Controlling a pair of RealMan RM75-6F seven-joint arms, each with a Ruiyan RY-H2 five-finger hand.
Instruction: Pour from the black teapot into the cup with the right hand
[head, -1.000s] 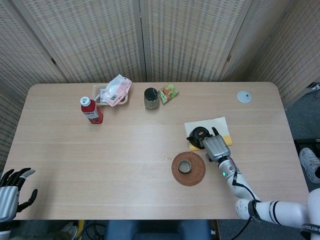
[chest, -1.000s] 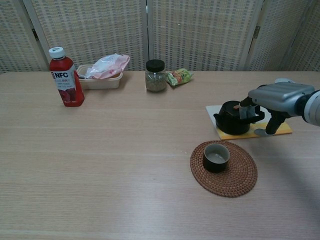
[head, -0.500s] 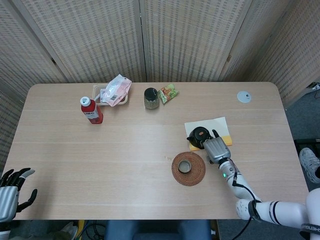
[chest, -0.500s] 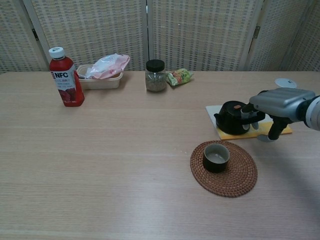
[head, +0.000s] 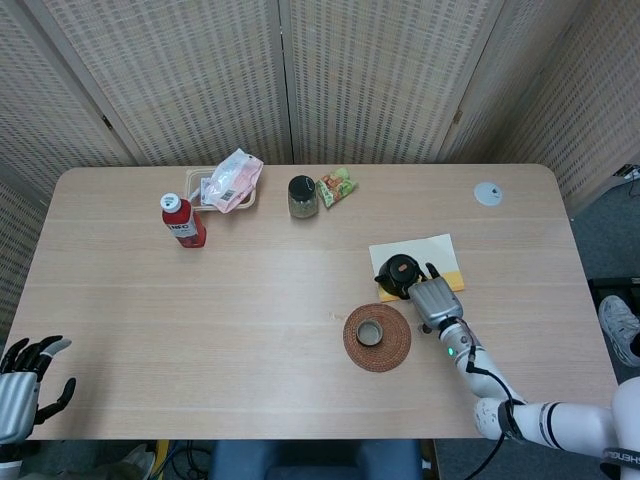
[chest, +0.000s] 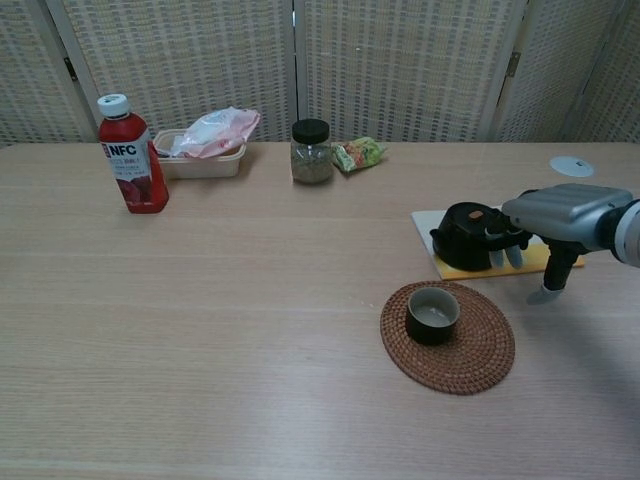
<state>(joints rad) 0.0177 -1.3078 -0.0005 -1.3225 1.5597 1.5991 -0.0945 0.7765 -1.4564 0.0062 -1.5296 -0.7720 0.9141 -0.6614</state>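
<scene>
The black teapot (chest: 465, 237) stands upright on a yellow-edged white mat (head: 446, 251), just behind a cup (chest: 432, 314) that sits on a round woven coaster (chest: 480, 352). The right hand (chest: 560, 213) lies against the teapot's handle side, fingers (chest: 503, 247) pointing down beside the body and thumb (chest: 552, 280) hanging apart toward the table. Whether the fingers have closed on the handle cannot be told from either view.

Compared with one second ago, the right hand has dropped lower and drawn back slightly toward the robot; the teapot has stayed on its mat, unlifted and untilted. This reads as the grasp being settled at the handle, so the pour itself has not begun; the cup shows no stream entering it.

The left hand (head: 22, 386) hovers at the near left table corner, fingers spread and holding nothing.

Farther off, along the rear of the wooden table (chest: 250, 330): a red NFC juice bottle (chest: 131, 155), a tray holding a pink-and-white packet (chest: 213, 133), a dark-lidded glass jar (chest: 311, 152), a green snack packet (chest: 358, 154), and a small grey disc (chest: 571, 166).
</scene>
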